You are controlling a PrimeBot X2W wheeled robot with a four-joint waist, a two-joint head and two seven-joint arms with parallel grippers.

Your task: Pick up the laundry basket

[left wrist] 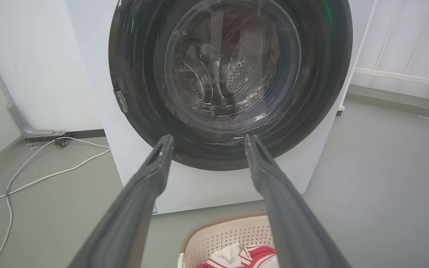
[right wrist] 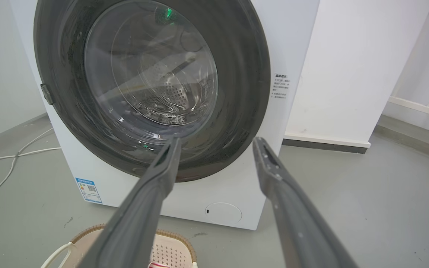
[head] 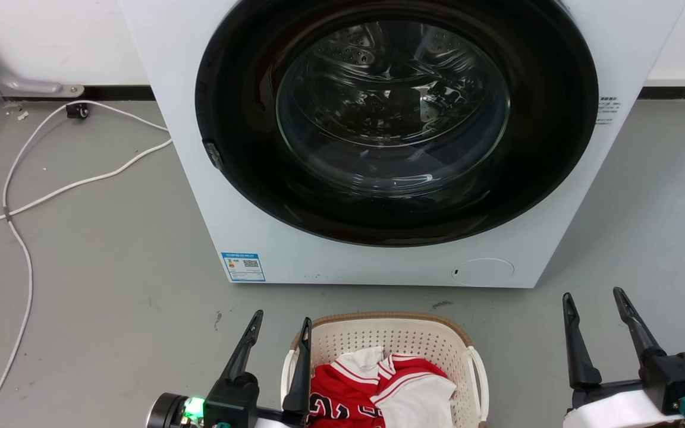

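Note:
The laundry basket [head: 420, 348], cream perforated plastic with a brown woven rim and white side handles, stands on the floor at the bottom centre of the head view, holding red and white clothes [head: 378, 392]. Its far rim also shows low in the left wrist view [left wrist: 222, 232] and in the right wrist view [right wrist: 169, 249]. My left gripper [head: 280, 324] is open, its fingers rising beside the basket's left handle, one finger overlapping the left rim. Off to the right of the basket, my right gripper [head: 593, 298] is open and apart from it, above bare floor.
A white front-loading washing machine [head: 211, 196] with a closed dark round door [head: 396, 119] stands just behind the basket. White cables [head: 21, 202] trail over the grey floor at the left. A white wall panel [right wrist: 348, 74] stands right of the machine.

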